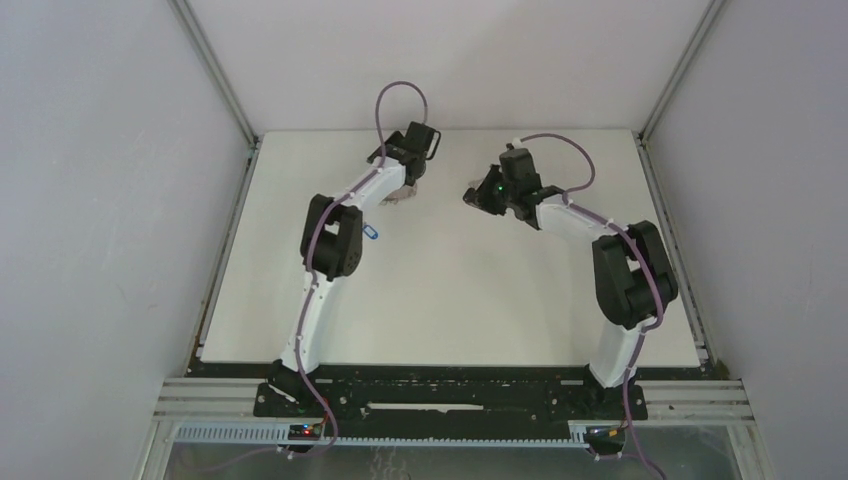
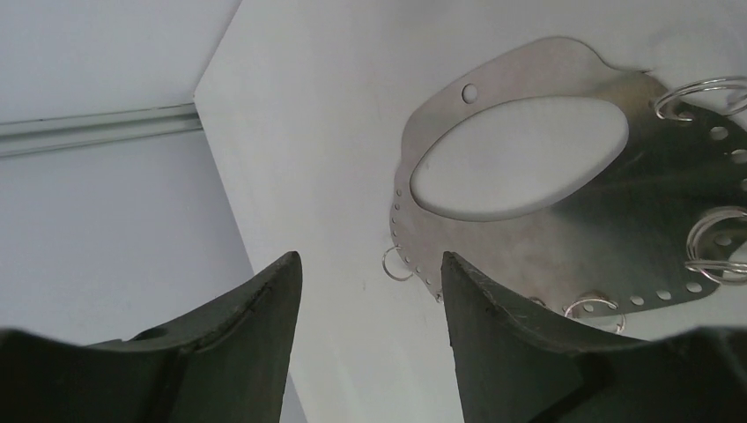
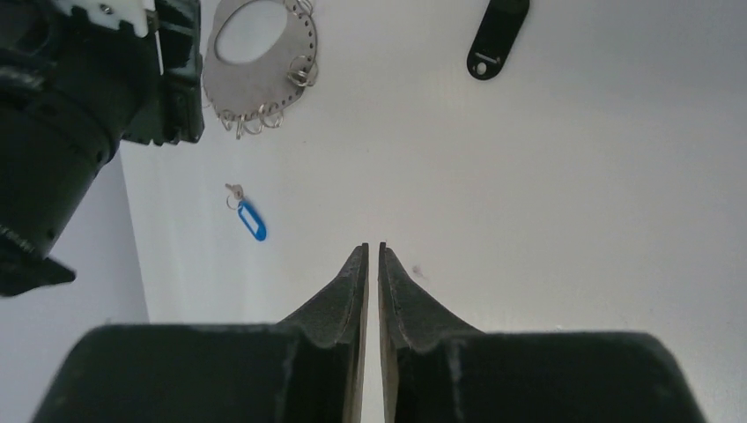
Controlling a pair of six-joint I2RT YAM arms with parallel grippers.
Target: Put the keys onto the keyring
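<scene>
- Top view: the blue-headed key (image 1: pixel 372 233) lies at 7 o'clock of my left gripper (image 1: pixel 408 188).
- Left wrist: jaws wide apart, empty; the flat matte-steel keyring (image 2: pixel 528 238), with an oval cutout, sits at 2 o'clock.
- Right wrist: my right gripper (image 3: pixel 372 256) is nearly closed, empty; the black key (image 3: pixel 498 35) lies at 1 o'clock.

One keyring (image 3: pixel 264 84) with perhaps seven small rings (image 3: pixel 255 122), too tangled to count surely. Two keys: blue key (image 3: pixel 253 220), black key (image 3: pixel 498 40). One bench (image 3: pixel 573 220).
</scene>
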